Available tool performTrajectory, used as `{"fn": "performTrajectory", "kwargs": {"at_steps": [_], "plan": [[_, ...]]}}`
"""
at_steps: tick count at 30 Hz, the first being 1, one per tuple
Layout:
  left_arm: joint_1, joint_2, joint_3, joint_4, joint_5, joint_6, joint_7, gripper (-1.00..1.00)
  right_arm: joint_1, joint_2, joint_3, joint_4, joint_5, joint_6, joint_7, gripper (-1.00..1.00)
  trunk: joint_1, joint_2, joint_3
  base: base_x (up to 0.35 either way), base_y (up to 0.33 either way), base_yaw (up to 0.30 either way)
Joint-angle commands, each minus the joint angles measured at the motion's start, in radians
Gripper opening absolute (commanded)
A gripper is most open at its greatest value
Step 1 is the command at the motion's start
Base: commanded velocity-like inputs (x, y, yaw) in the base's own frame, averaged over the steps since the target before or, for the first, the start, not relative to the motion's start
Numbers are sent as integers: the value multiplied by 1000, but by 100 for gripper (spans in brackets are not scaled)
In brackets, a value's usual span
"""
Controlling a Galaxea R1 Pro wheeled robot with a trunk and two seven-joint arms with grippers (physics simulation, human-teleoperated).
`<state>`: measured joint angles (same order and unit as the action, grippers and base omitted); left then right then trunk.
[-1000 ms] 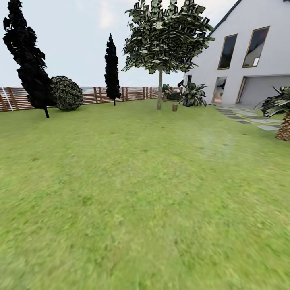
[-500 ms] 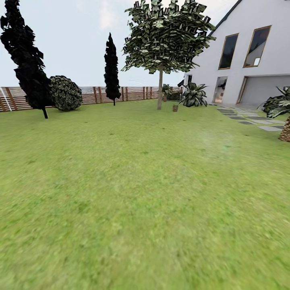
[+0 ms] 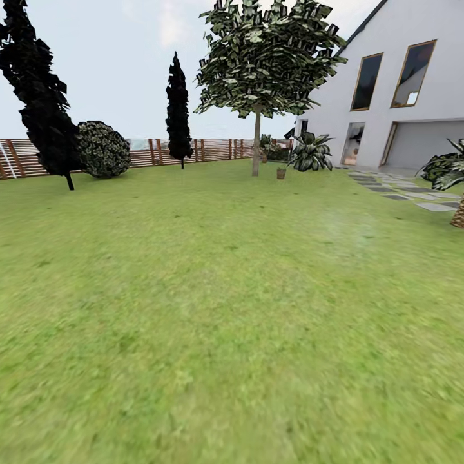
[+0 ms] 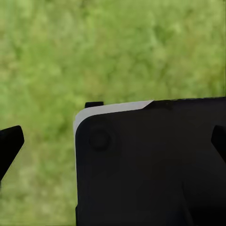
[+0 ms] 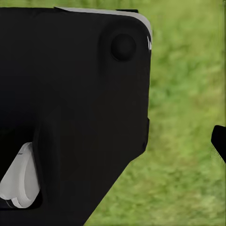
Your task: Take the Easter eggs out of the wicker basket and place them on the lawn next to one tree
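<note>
Grass spreads wide before me: the lawn [image 3: 212, 309] runs from my feet to a slatted fence [image 3: 161, 151] at the far edge. From my head I see the tree [image 3: 256, 151] with its pale trunk standing far ahead, a small brown basket [image 3: 280, 173] just beside its foot, too small to make out any eggs. Two dark cypresses [image 3: 177, 106] and a round shrub [image 3: 103, 149] stand along the fence, a white house [image 3: 399, 96] at right with grey stepping stones [image 3: 399, 193]. My left wrist camera shows blurred grass behind my own dark body panel [image 4: 150, 165], with my left claw [image 4: 113, 143] spread wide and holding nothing. My right wrist shows one fingertip [image 5: 219, 141]; I cannot tell that claw's state.
</note>
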<state>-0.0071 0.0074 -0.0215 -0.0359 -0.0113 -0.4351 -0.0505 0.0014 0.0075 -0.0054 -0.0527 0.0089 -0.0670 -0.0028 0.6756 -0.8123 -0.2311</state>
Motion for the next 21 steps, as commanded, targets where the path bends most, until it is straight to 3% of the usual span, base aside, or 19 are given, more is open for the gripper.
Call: {"fn": "performTrajectory", "kwargs": {"at_steps": [1,21], "plan": [[-1,0,-1,1,-1,-3,-2,100,0,0,-1,-1,1,-2,0,100,1,-1,-1,265,0,0],[-1,0,-1,1,-1,-4,-2,100,0,0,-1,-1,1,-2,0,100,1,-1,-1,247,0,0]]}}
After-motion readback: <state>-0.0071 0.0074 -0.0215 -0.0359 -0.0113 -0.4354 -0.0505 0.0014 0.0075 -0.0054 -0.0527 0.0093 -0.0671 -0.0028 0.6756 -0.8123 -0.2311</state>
